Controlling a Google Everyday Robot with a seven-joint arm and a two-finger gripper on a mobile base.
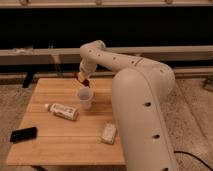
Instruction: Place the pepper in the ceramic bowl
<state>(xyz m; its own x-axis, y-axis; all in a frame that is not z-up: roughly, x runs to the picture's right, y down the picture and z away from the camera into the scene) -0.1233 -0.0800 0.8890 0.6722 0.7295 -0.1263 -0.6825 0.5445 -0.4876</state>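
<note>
1. The hand (83, 79) holds the small dark-red glossy pepper (85, 82).
2. Directly below stands the small translucent white cup (85, 98); a release here drops the pepper wrongly.
3. No orange bowl is visible.

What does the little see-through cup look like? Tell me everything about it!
The cup is small, whitish and a bit see-through, like thin plastic. It stands upright on the wooden table with its round mouth open at the top, wider than its base. The gripper hangs just above its rim with something dark red at its tip. A white bottle lies to the cup's left, apart from it.
</note>
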